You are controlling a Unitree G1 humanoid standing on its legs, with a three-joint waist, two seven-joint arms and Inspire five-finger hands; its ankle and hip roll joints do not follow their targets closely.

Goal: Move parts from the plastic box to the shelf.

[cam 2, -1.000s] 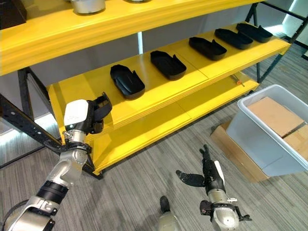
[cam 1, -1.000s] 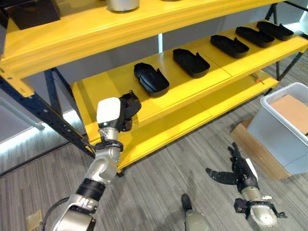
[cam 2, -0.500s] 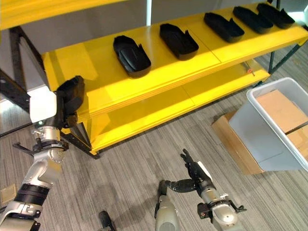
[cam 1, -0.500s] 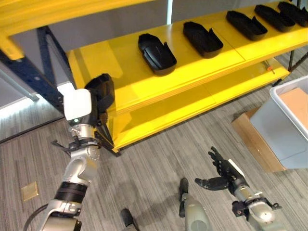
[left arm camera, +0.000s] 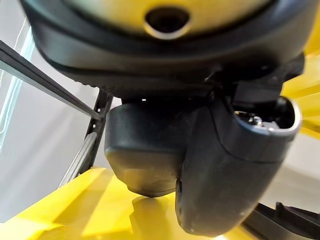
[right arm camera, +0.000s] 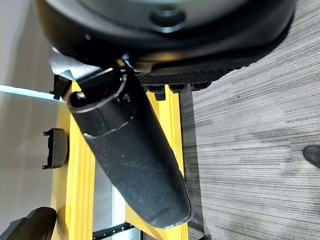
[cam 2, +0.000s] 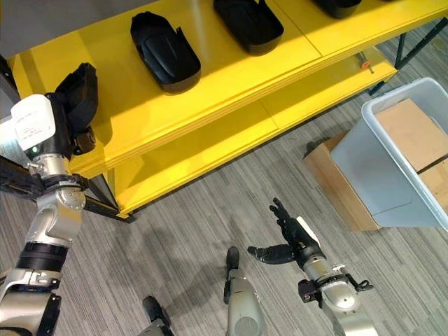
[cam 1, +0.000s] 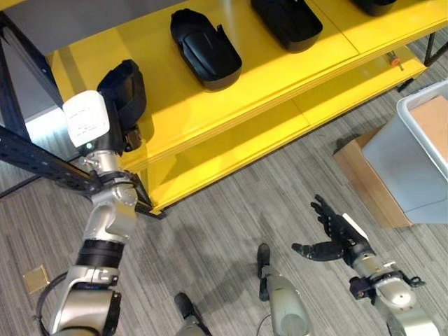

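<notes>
The shelf (cam 1: 231,105) is shiny yellow painted metal. The black parts (cam 1: 205,49) on it look like smooth, dull plastic. The plastic box (cam 2: 392,182) is pale and smooth, with brown cardboard (cam 2: 413,136) inside.

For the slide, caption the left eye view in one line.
Left hand holds a black part over the yellow shelf's left end, beside three parts already placed; right hand hangs open above the floor.

Black parts (cam 1: 205,47); yellow shelf (cam 1: 231,140); grey striped floor (cam 1: 224,217)

Left hand (cam 1: 120,98) clenched; right hand (cam 1: 336,238) splayed—low
</notes>
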